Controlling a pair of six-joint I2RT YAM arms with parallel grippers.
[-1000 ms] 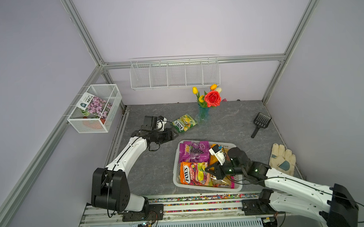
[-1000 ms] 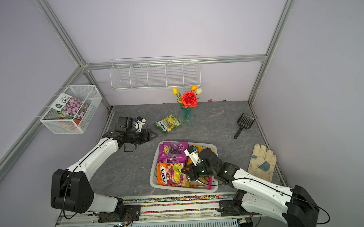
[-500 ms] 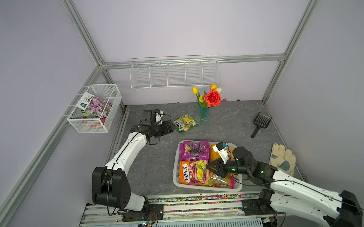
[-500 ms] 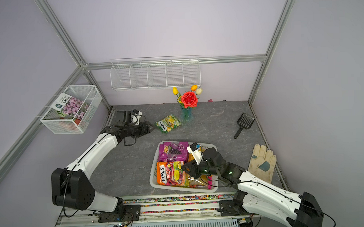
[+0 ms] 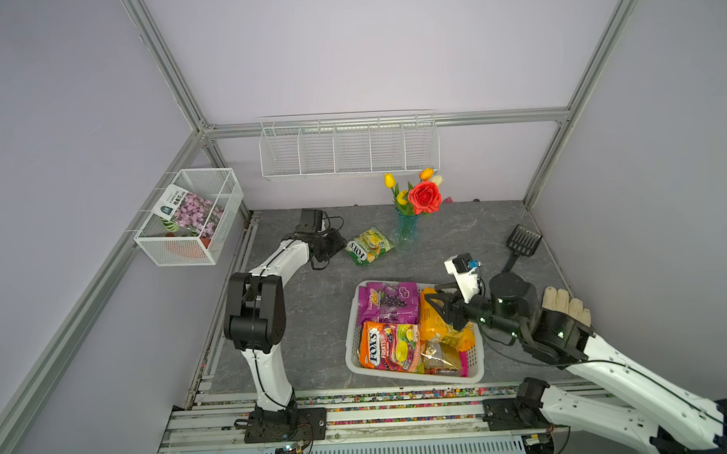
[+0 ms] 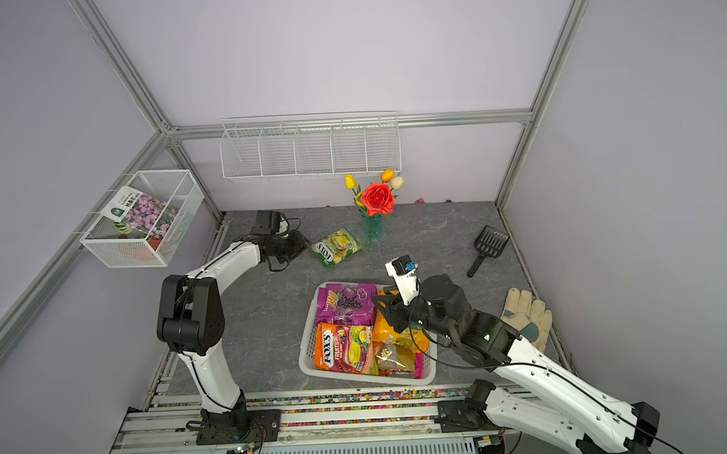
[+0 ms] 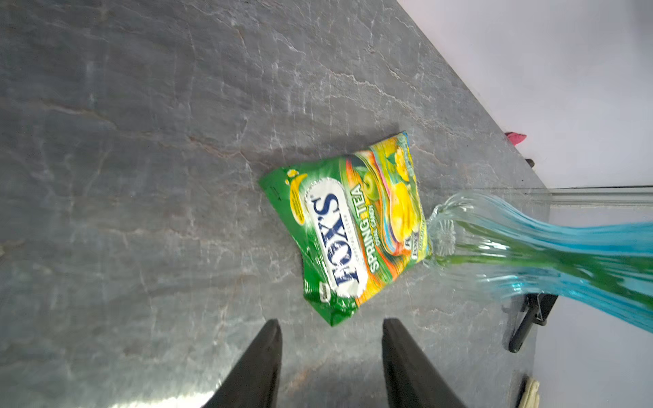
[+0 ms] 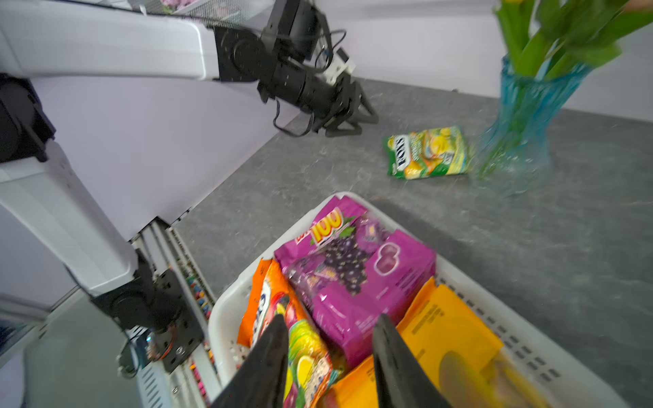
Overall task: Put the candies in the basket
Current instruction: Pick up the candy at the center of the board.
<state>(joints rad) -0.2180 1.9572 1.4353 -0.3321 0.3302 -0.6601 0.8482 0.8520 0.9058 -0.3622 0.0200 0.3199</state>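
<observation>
The green FOX'S bag [image 5: 368, 246] [image 6: 336, 247] [image 7: 353, 233] lies flat on the grey table, touching the foot of the vase. My left gripper [image 5: 340, 243] [image 7: 332, 323] hovers low just short of the bag's corner, open, with nothing between its fingers. The white basket [image 5: 351, 349] [image 6: 304, 355] [image 8: 221, 318] holds the other candies: a purple grape bag [image 5: 387, 304] [image 8: 353, 268], an orange FOX'S bag [image 5: 389, 345], an orange mango bag [image 5: 433, 321] and a pink bag partly buried beneath. My right gripper [image 5: 435, 300] [image 8: 330, 319] hangs over the basket, open and empty.
A blue glass vase [image 5: 407, 230] of flowers stands right behind the green bag. A black scoop [image 5: 522, 243] and a work glove [image 5: 564, 306] lie at the right. A wire cube basket [image 5: 191, 217] hangs on the left wall, a long wire rack [image 5: 348, 147] on the back wall.
My right gripper has opened and lifted back off the bags in the basket. My left gripper has moved toward the back, close to the green bag, and its jaws have narrowed.
</observation>
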